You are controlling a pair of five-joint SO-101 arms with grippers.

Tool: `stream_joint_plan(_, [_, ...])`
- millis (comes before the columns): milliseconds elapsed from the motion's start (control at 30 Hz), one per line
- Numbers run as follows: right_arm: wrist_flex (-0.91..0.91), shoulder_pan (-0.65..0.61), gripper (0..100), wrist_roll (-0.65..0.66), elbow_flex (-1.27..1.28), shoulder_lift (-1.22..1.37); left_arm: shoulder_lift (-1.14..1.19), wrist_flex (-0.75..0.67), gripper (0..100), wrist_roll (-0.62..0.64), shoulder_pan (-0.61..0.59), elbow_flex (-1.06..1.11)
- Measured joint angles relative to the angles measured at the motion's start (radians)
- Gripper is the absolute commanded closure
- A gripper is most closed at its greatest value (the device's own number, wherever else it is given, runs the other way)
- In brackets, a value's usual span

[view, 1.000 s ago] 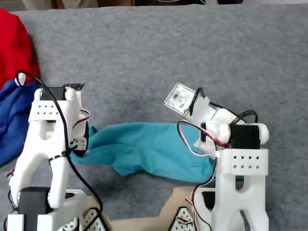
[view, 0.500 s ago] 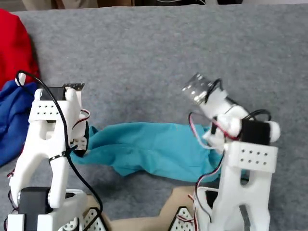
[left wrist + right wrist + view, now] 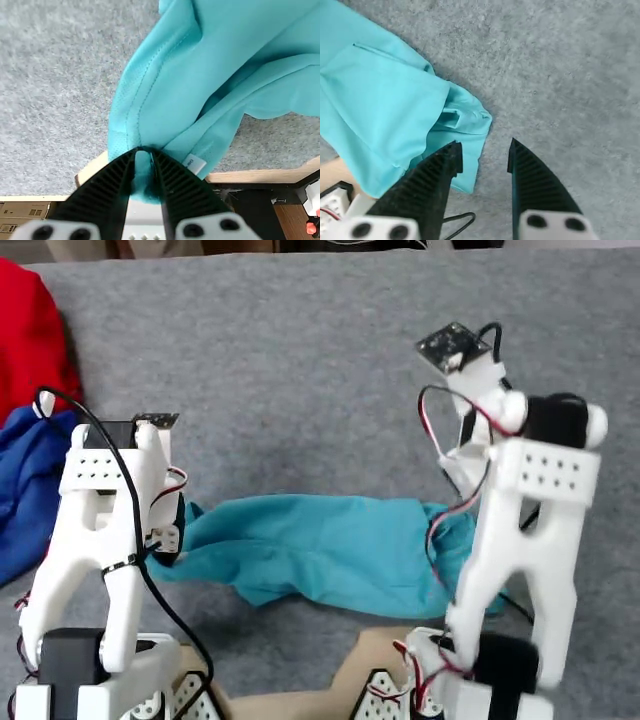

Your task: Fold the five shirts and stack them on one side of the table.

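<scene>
Teal shirt (image 3: pixel 310 550) is lying bunched up in a long strip along the near edge of the grey table (image 3: pixel 300 360), right between the two arms. Left gripper (image 3: pixel 143 152) has its jaws pinched tight on the hem at the shirt's left end, down by the table edge. Right gripper (image 3: pixel 484 150) hangs over the shirt's other end, jaws spread, nothing in them. Further back on the left there's a blue shirt (image 3: pixel 25 490), and behind that a red shirt (image 3: pixel 30 335) at the far corner

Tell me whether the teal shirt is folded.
Not folded: the teal shirt lies crumpled in a long strip, one end clamped in the left tool.
</scene>
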Motion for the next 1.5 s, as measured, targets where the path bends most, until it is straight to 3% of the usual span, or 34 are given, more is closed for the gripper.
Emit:
stream_joint_plan(133, [0.002,-0.028,83.2,-0.026,-0.008,0.094,0.0,0.0,98,0.0,0.0,0.0])
stream_joint_plan(367, [0.003,-0.227,83.2,-0.094,-0.008,0.186,0.0,0.0,98,0.0,0.0,0.0])
stream_joint_plan(500, [0.003,-0.275,83.2,-0.104,-0.008,0.259,0.0,0.0,98,0.0,0.0,0.0])
stream_joint_plan(1000, [-0.166,-0.256,83.2,-0.106,0.195,0.325,0.0,0.0,98,0.0,0.0,0.0])
stream_joint_plan(1233, [-0.167,-0.112,83.2,-0.094,0.213,0.327,0.0,0.0,98,0.0,0.0,0.0])
stream_joint_plan(1500, [-0.167,-0.098,83.2,-0.086,0.213,0.328,0.0,0.0,98,0.0,0.0,0.0])
